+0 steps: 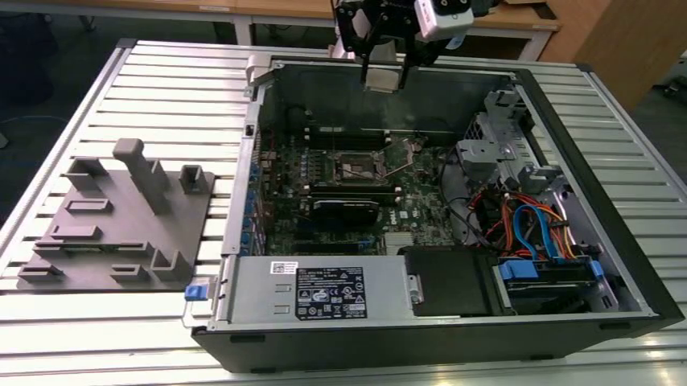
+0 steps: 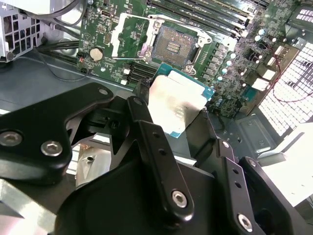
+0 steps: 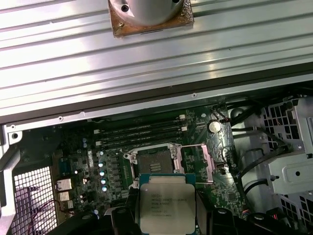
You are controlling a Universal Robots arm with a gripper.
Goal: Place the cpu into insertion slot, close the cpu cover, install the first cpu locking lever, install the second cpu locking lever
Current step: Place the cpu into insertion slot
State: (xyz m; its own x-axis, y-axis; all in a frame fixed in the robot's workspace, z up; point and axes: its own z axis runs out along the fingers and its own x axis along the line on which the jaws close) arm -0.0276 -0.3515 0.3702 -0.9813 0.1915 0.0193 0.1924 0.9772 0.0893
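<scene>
While the silver cpu cover stands open, baring the dark square insertion slot, the black gripper at the exterior view's twelve o'clock clamps the flat silvery cpu.

We see a smooth, silvery metal top with a dull sheen on the cpu. Our claw looks matt black, its bolts bright steel. The surface is ribbed pale metal, softly glossy; the fixture block matt grey plastic.
</scene>
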